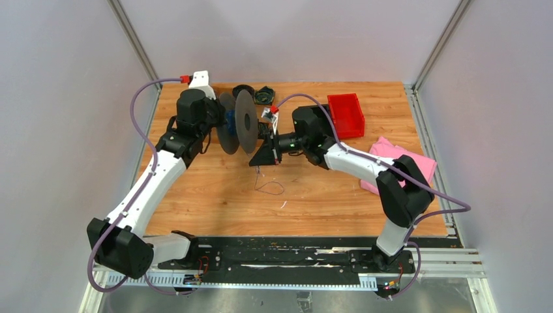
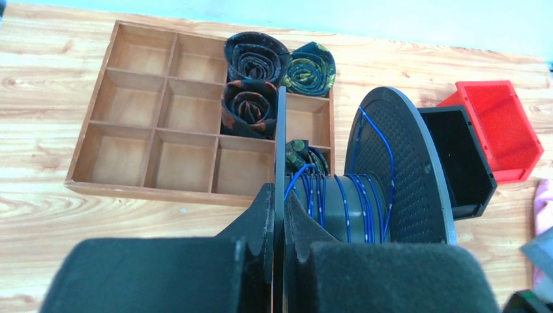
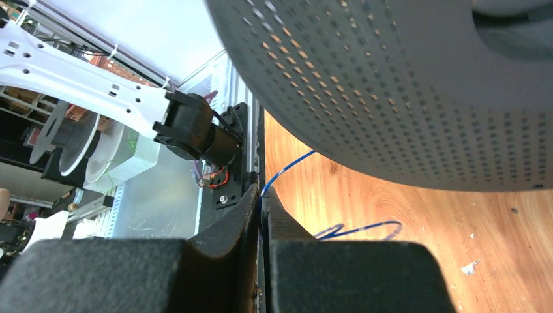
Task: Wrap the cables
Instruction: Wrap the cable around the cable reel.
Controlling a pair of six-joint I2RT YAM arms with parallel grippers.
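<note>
L gripper [image 2: 279, 199] jaws clamped on spool [image 2: 417, 176] rim; R gripper [image 3: 262, 195] pinching blue cable [image 3: 290, 167]. Wood tabletop [image 1: 215, 202] mid-frame, grey walls [image 1: 280, 39] top, alu posts [image 1: 134, 42] upper corners.

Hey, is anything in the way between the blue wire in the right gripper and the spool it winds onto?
Nothing visible does. The right gripper pinches the blue wire, which runs freely up to the spool. The left gripper clamps the spool's left flange.

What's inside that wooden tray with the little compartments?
Four rolled neckties sit in the tray's right-hand compartments; the rest look empty. The grey spool covers part of the lower right ones.
</note>
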